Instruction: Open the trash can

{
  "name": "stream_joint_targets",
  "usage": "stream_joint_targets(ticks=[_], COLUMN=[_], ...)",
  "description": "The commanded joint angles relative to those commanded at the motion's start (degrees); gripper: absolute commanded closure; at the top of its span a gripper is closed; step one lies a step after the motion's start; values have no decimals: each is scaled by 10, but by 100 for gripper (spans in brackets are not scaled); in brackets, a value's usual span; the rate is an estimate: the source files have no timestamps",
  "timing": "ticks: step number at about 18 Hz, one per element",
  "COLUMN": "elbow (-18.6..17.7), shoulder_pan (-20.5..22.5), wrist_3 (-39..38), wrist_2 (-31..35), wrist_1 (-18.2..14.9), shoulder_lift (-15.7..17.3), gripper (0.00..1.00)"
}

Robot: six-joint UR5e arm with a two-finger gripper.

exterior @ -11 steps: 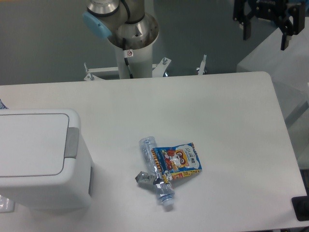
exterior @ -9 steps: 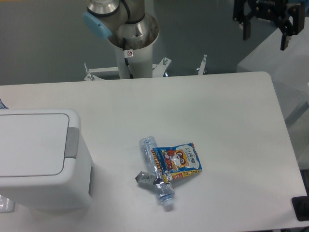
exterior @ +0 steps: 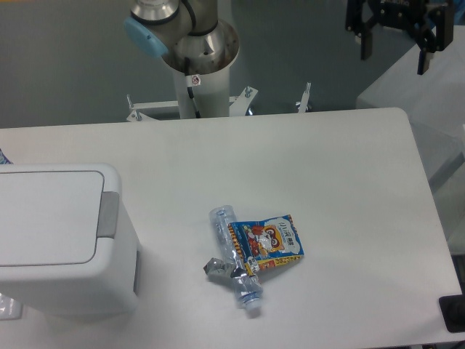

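Observation:
The trash can [exterior: 62, 240] is a large white boxy bin at the table's left side. Its flat white lid is down, and the grey push tab [exterior: 109, 214] sits on its right edge. My gripper [exterior: 393, 56] is black and hangs high at the top right, beyond the table's far right corner and far from the trash can. Its two fingers are spread apart and hold nothing.
A clear plastic bottle [exterior: 235, 256], a colourful snack packet [exterior: 268, 241] and a crumpled foil scrap [exterior: 217, 269] lie together mid-table. The arm's base column [exterior: 196, 65] stands behind the far edge. A small black object [exterior: 453, 313] sits at the bottom right corner.
My gripper has barely moved at the top right. Nothing else has moved.

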Motion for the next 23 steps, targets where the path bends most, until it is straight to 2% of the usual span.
stream_joint_targets(ticks=[3, 7, 9, 12, 20, 23], elbow=[-6, -10, -21, -46, -51, -51], shoulder_pan=[-18, -68, -99, -148, -257, -292], wrist_3=[-56, -158, -225, -328, -567, -660], wrist_2=[-5, -7, -6, -5, -5, -5], wrist_1=[1, 3, 31, 101, 112, 154], shoulder_lift=[6, 7, 6, 5, -25, -47], gripper=[0, 0, 0, 0, 0, 0])
